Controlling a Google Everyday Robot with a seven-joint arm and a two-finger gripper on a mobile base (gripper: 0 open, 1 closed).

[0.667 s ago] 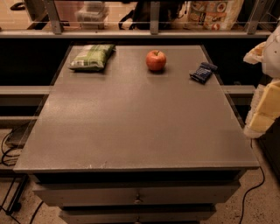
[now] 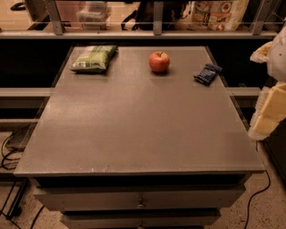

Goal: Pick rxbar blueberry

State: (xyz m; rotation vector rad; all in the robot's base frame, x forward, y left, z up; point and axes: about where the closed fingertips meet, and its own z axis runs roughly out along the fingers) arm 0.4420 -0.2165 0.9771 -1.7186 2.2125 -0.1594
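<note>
The rxbar blueberry [image 2: 207,74] is a small dark navy bar with pale print. It lies flat on the grey table [image 2: 134,129] near the far right edge, to the right of the red apple [image 2: 159,61]. My gripper [image 2: 269,96] shows as pale cream parts at the right edge of the camera view. It is off the table's right side, nearer the camera than the bar and well apart from it. It holds nothing that I can see.
A green puffy snack bag [image 2: 94,58] lies at the table's far left. A railing and shelf with packaged goods [image 2: 219,13] run behind the table. Drawers [image 2: 140,201] sit under the front edge, and cables [image 2: 257,197] lie on the floor at both sides.
</note>
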